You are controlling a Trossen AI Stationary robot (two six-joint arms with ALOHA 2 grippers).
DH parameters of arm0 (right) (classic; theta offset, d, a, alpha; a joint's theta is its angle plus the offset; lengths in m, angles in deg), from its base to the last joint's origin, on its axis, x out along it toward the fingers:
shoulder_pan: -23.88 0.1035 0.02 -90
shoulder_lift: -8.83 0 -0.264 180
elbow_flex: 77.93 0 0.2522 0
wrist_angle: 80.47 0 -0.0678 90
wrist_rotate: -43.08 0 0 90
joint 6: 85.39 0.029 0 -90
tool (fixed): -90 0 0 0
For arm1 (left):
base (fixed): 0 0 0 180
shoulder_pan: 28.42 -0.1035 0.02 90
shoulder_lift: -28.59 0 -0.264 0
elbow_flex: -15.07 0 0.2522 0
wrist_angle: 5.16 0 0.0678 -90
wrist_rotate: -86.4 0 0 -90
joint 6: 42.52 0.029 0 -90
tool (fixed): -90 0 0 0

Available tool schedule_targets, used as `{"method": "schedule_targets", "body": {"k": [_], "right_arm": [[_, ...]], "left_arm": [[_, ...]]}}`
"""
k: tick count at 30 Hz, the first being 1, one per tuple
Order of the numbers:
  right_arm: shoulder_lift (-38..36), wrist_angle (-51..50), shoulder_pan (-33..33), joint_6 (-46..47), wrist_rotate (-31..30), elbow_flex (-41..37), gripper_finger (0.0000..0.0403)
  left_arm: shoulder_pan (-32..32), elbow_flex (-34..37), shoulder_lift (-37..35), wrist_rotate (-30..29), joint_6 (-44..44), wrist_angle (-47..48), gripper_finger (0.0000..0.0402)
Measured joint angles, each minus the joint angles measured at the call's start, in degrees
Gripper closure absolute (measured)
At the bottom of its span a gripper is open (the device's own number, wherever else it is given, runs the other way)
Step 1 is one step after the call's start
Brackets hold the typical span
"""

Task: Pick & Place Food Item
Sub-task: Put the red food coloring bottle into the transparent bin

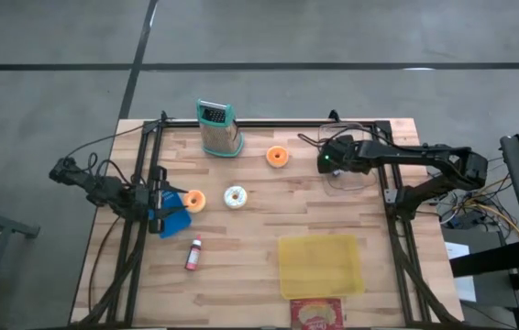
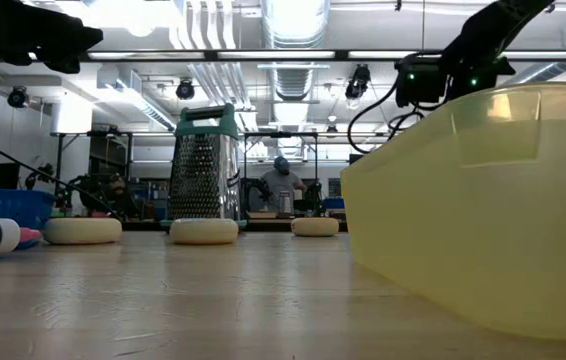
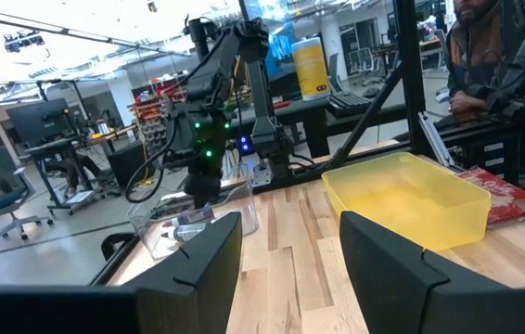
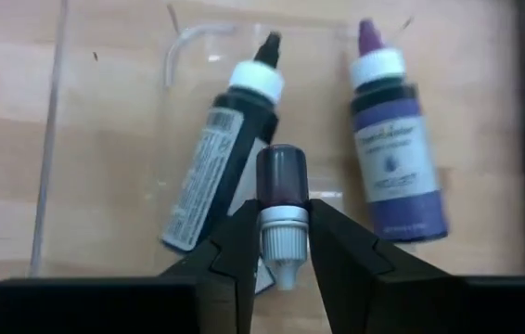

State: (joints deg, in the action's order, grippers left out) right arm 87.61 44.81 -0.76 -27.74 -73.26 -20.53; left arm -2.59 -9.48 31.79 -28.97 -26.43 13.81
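Right wrist view only — right gripper (image 4: 284, 243) clamps small bottle (image 4: 282, 209) above clear bin (image 1: 349, 174); left gripper (image 3: 290, 255) open.

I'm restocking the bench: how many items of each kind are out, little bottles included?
Donuts: 3
Small bottles: 4
Grater: 1
Yellow tub: 1
Clear tray: 1
Blue tray: 1
Red packet: 1
Total: 12
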Motion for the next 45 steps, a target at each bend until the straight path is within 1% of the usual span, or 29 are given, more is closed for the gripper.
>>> {"method": "schedule_targets", "body": {"k": [4, 8, 11, 16, 23, 45], "right_arm": [[0.02, -0.06, -0.40, 0.88, 0.79, -1.04, 0.0311], [0.02, -0.16, -0.42, 3.25, 1.08, -1.92, 0.0318], [0.02, -0.16, -1.29, 4.95, 3.55, -2.50, 0.0324], [0.02, -0.17, -3.05, 4.75, 8.04, -4.13, 0.0325], [-0.15, 0.46, -3.59, 5.41, 8.35, -6.23, 0.0309], [0.04, 1.46, -3.57, 3.57, 8.87, -5.82, 0.0307]], "left_arm": [[-0.02, 0.00, 0.00, 0.00, 0.00, 0.00, 0.0213], [-0.02, -0.01, 0.00, -0.01, 0.00, 0.00, 0.0213], [-0.01, 0.00, 0.00, 0.00, 0.00, 0.00, 0.0213], [-0.01, 0.00, 0.00, -0.01, 0.00, 0.00, 0.0213], [-0.01, 0.00, 0.00, 0.00, -0.01, -0.01, 0.0213], [0.00, 0.00, 0.00, -0.01, 0.00, 0.00, 0.0213]]}}
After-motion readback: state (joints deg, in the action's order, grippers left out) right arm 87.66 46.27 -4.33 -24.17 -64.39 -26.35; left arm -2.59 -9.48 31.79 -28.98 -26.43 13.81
